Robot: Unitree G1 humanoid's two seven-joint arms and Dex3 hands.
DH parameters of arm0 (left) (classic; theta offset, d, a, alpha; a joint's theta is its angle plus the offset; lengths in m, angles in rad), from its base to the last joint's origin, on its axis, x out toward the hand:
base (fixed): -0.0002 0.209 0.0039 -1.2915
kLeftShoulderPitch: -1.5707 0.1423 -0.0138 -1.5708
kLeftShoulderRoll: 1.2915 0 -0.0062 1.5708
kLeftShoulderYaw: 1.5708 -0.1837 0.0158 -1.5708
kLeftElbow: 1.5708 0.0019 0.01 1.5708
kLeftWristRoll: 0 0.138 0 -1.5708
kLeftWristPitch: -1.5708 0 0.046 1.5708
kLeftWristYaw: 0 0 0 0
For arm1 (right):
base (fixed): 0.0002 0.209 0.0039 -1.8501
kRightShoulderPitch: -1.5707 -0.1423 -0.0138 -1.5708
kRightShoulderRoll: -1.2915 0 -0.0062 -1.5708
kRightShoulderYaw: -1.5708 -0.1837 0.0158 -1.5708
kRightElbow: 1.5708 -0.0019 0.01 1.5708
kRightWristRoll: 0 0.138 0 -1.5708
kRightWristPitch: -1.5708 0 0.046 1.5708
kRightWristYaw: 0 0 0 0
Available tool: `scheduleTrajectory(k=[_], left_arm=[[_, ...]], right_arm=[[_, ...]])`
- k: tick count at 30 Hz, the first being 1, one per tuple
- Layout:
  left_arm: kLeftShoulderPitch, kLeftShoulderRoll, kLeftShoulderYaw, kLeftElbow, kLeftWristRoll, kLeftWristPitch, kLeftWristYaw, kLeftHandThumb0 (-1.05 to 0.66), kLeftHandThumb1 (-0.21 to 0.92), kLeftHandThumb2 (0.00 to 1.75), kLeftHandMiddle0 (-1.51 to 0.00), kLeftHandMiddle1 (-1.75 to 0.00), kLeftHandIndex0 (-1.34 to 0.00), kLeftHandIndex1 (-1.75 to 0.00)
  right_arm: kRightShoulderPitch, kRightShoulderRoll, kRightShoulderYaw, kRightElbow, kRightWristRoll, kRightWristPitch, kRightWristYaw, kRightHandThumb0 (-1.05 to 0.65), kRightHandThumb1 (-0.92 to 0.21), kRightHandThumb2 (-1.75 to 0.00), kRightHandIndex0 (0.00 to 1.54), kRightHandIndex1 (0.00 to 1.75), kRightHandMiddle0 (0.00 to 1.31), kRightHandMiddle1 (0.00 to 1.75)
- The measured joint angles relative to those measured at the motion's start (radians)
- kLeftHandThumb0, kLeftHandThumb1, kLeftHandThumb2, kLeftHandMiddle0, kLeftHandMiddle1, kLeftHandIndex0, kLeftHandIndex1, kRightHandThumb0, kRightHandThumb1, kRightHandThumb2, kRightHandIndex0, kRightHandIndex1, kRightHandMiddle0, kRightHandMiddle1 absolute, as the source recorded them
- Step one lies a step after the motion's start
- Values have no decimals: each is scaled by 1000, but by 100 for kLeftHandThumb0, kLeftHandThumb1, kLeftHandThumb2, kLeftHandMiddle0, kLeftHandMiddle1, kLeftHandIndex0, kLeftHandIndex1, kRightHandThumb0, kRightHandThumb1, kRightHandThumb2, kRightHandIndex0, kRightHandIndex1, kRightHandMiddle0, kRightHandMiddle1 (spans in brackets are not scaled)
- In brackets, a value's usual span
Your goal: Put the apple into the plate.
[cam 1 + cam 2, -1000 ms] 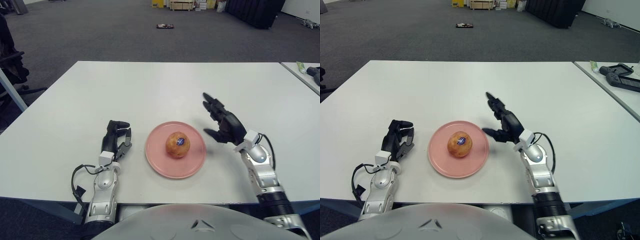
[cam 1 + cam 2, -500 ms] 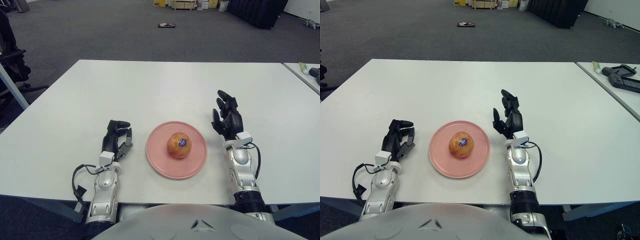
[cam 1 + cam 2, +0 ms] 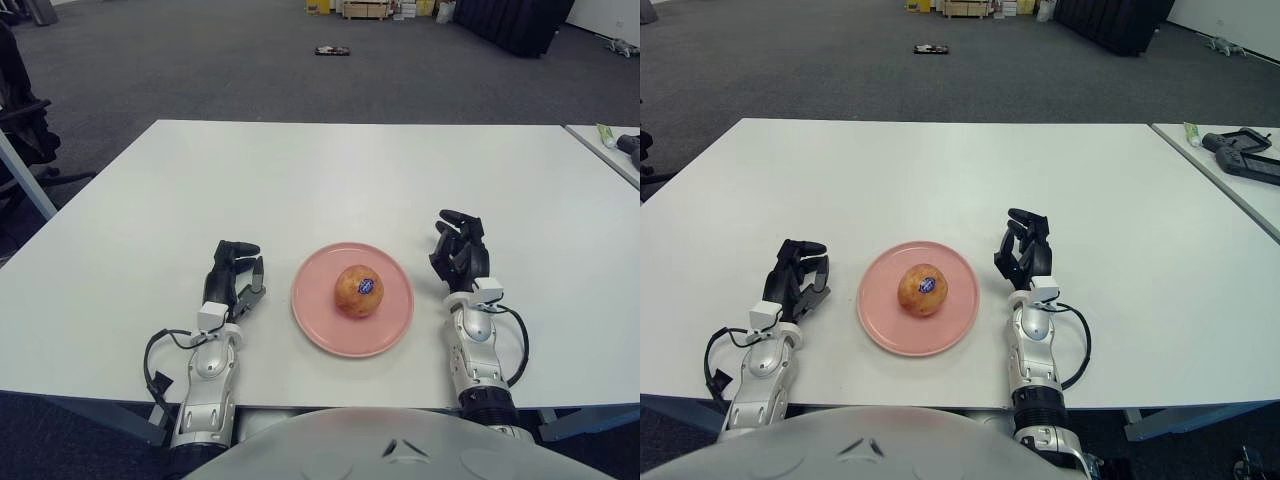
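Note:
A yellow-red apple (image 3: 357, 290) with a small blue sticker sits in the middle of the pink plate (image 3: 316, 320) on the white table. My right hand (image 3: 459, 252) is just above the table right of the plate, fingers curled and holding nothing. My left hand (image 3: 232, 272) shows left of the plate, fingers curled and holding nothing. Neither hand touches the apple or the plate.
The white table (image 3: 320, 180) stretches wide behind the plate. A second table (image 3: 1240, 160) at the far right carries a black device (image 3: 1238, 143) and a small tube. Beyond lies grey carpet with a dark object on the floor (image 3: 330, 50).
My right hand has drawn back from the plate, come lower over the table beside it and curled its fingers. Apple, plate and left hand have stayed put.

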Motion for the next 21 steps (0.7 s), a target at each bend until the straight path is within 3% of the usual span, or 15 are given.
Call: scheduleTrajectory(k=[10,11,13,21], left_arm=[[0,2,0,0,0,-1,-1,-36,80,69,-49,-148,-26,-175],[0,3,0,0,0,0,-1,-36,81,69,-49,-149,-26,-175],[0,4,0,0,0,0,-2,-36,81,68,-49,-150,-26,-175],[0,6,0,0,-1,1,-3,-36,82,67,-50,-151,-25,-175]], right_arm=[[4,23,2,-8,7,24,6,-41,-82,-108,40,117,18,151],[4,23,2,-8,6,27,5,-39,-86,-88,42,117,18,159],[5,23,2,-8,5,34,4,-36,-89,-67,45,118,19,168],[11,23,4,-7,3,61,3,-35,-91,-55,48,121,20,174]])
